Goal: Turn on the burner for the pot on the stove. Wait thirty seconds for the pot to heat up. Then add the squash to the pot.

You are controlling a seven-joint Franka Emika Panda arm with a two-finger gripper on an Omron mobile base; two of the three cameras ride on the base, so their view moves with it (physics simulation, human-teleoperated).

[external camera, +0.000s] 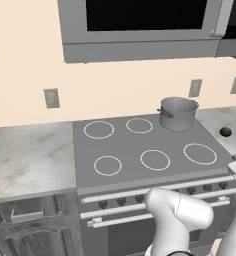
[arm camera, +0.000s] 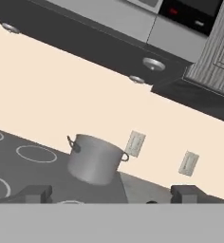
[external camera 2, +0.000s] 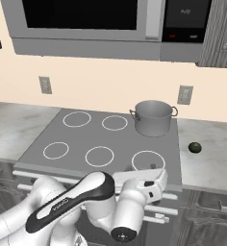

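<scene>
The grey pot stands on the back right burner ring of the dark flat-top stove. To the right of the stove, the small dark green squash lies on the marble counter. In the hand view my gripper is open, its fingertips wide apart with nothing between them, and it looks at the pot from low over the stove's front right. My white hand hovers at the front right corner, above the row of dark knobs.
A grey microwave hangs over the stove. Wall outlets sit on the cream backsplash. Marble counters flank the stove. My own arm covers the oven front.
</scene>
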